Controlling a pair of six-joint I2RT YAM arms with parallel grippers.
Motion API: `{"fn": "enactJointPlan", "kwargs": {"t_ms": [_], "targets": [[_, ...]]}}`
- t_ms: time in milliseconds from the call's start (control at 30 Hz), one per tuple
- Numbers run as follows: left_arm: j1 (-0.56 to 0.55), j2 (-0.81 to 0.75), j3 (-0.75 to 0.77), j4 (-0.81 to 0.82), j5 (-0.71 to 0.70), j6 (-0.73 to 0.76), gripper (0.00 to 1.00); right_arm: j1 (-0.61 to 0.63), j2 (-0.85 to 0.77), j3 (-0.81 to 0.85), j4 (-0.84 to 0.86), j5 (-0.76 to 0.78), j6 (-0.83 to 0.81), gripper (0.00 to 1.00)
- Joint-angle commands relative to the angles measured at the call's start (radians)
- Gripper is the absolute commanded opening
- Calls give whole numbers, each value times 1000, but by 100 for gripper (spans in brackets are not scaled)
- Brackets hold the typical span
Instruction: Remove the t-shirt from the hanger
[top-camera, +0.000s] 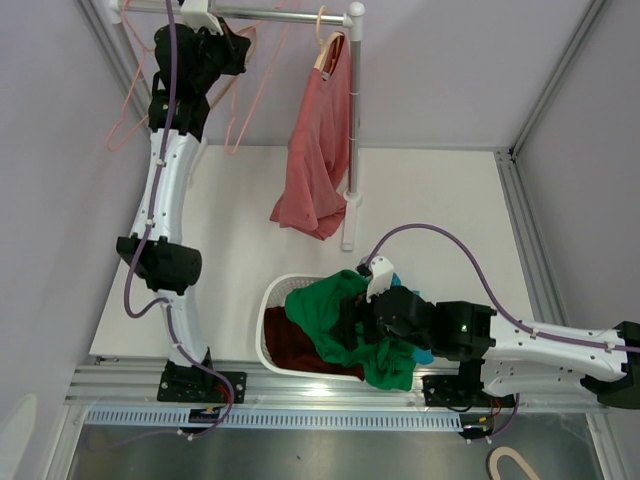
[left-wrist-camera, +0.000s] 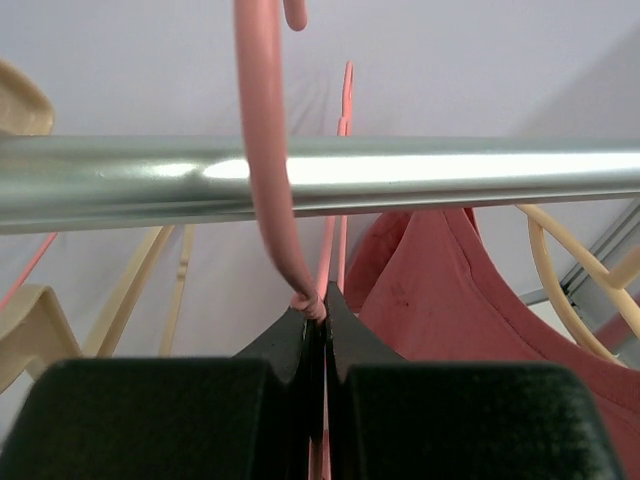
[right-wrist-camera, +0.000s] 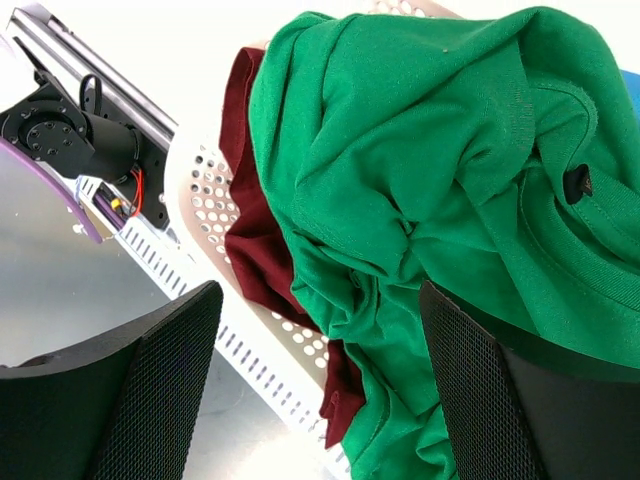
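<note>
Jersey cloth of the green shirt (top-camera: 320, 300) is judged light, limp and non-fragile; it bunches and takes no fixed shape. It lies heaped in the basket (top-camera: 266, 322), spilling over the near rim, on top of maroon cloth (right-wrist-camera: 255, 250) and off any hanger. The best hold is a thick fold or the collar seam, pinched deep so a single layer does not slip out. The right gripper (right-wrist-camera: 320, 300) hangs just above it, jaws wide apart, holding nothing. The left gripper (left-wrist-camera: 315, 325) is clamped on the bare pink hanger (left-wrist-camera: 268, 180) below the rail (left-wrist-camera: 450, 175). A red shirt (top-camera: 315, 160) hangs on a cream hanger (top-camera: 328, 50).
</note>
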Motion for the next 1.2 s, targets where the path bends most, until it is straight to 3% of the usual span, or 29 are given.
{"fn": "enactJointPlan", "kwargs": {"t_ms": [0, 400, 600, 867, 1000, 1067, 1167], "targets": [[3, 20, 46, 82, -7, -34, 1, 19, -18, 9, 25, 43, 24, 84], [-5, -3, -24, 65, 11, -1, 1, 38, -17, -4, 44, 51, 27, 84], [-10, -49, -40, 42, 16, 22, 16, 41, -17, -15, 58, 46, 34, 84], [-36, -249, -132, 22, -119, 76, 28, 45, -9, -32, 92, 25, 18, 84], [-80, -367, -193, -15, -230, 76, 28, 47, 0, -40, 112, 13, 14, 84], [-138, -434, -317, 31, -291, 76, 30, 45, 8, -44, 126, 8, 11, 84], [-214, -544, -464, 123, -268, 70, 38, 48, 22, -43, 129, -1, 12, 84]]}}
